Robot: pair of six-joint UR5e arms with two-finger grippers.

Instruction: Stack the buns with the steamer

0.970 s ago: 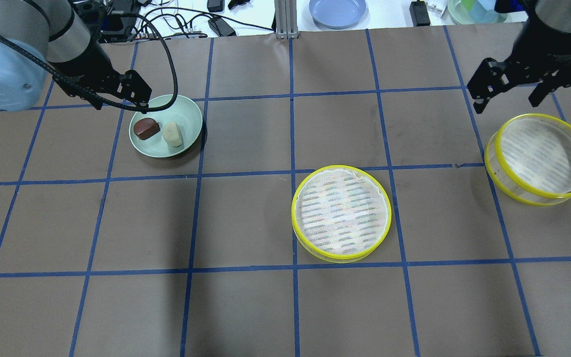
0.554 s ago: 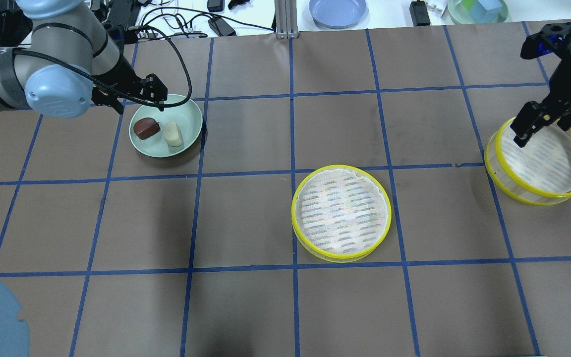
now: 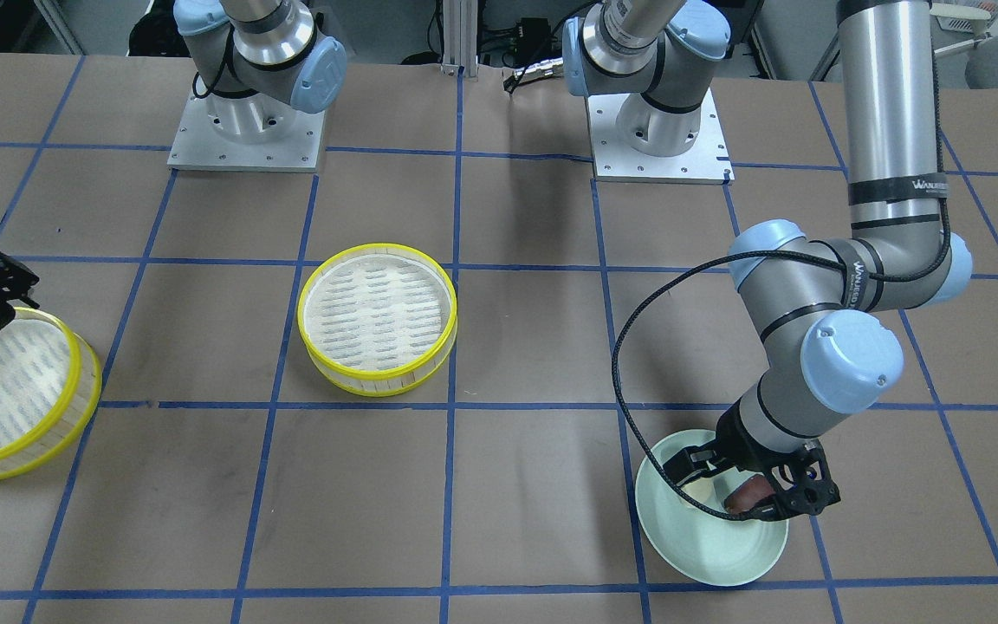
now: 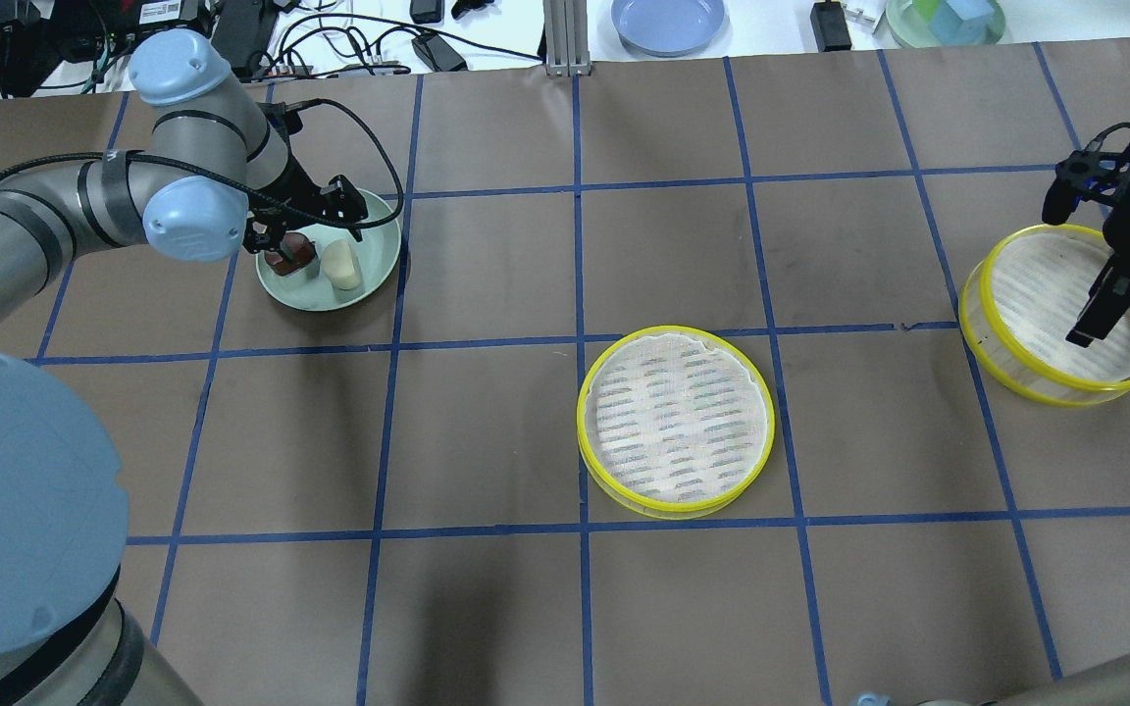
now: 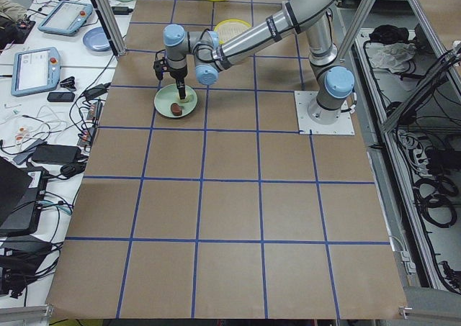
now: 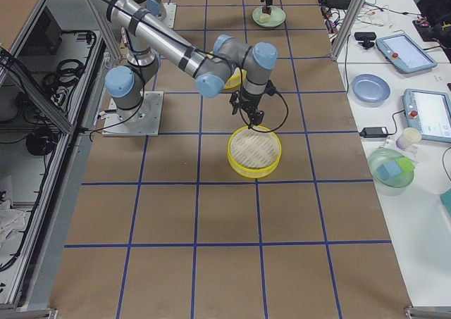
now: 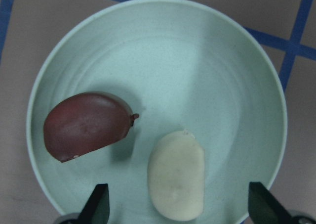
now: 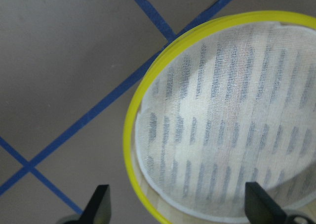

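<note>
The dark brown bun (image 7: 86,125) and the cream bun (image 7: 177,182) lie side by side in the pale green plate (image 7: 148,36) at the table's far left (image 4: 379,245). My left gripper (image 4: 305,235) hangs open low over the plate, its fingertips (image 7: 98,206) astride the cream bun and touching nothing. One yellow-rimmed steamer tier (image 4: 675,420) sits empty mid-table. The second tier (image 4: 1065,314) sits empty at the far right. My right gripper (image 4: 1104,294) is open just above it.
A blue plate (image 4: 668,22), a green bowl (image 4: 943,20) and cables lie on the white bench beyond the table's far edge. The two arm bases (image 3: 248,130) (image 3: 655,130) stand at the robot's side of the table.
Both arms have come down. The left gripper moved from the plate's edge to over the buns. The right gripper moved from beyond the right tier to over it.
</note>
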